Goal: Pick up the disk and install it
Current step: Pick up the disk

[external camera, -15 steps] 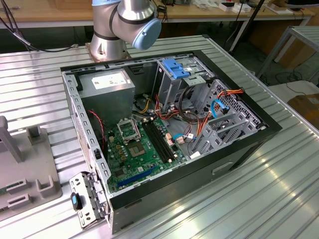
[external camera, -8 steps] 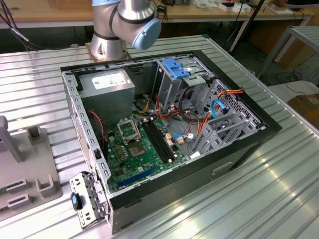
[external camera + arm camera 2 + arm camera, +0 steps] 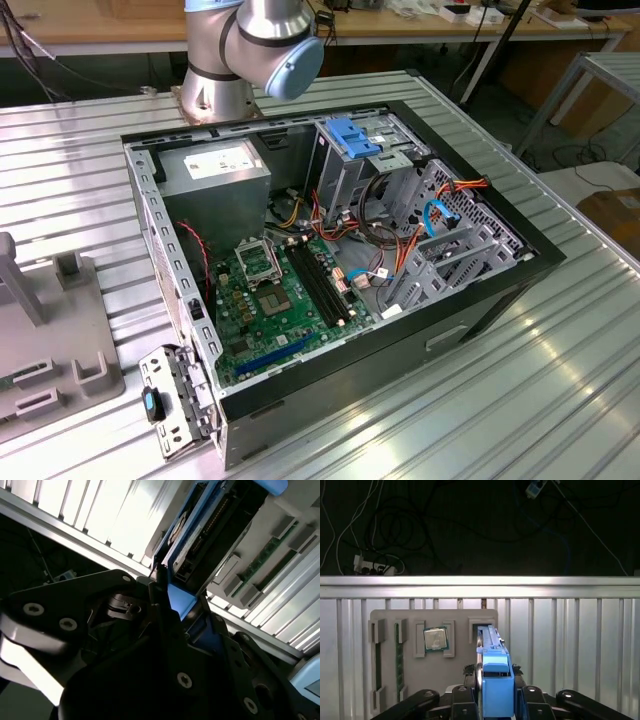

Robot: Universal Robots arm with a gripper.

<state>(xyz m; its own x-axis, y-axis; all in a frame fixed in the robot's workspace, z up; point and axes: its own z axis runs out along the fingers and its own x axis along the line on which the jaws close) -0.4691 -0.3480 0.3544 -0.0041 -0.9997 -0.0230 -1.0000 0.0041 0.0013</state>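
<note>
Desk (image 3: 560, 380): ribbed, shiny silver metal slats; in the first wrist view a dark floor (image 3: 445, 530) strewn with cables lies past its edge.
Claw (image 3: 493, 680): black bolted fingers, pressed in from both sides and pinching the disk.
Disk (image 3: 490, 650): held edge-on in the claw; a flat grey metal slab with blue plastic rails. I cannot tell whether its far end sits over or in a slot of the tray.
Tray (image 3: 440, 675): matt grey block with moulded pockets, holding a square metal-capped processor (image 3: 435, 639) and thin green memory sticks (image 3: 399, 655).
Computer case (image 3: 480, 320): black, open, lying on the desk; inside are a green motherboard (image 3: 270, 310), a grey power-supply box (image 3: 215, 170) and a metal cage (image 3: 350, 150) with a blue handle.
</note>
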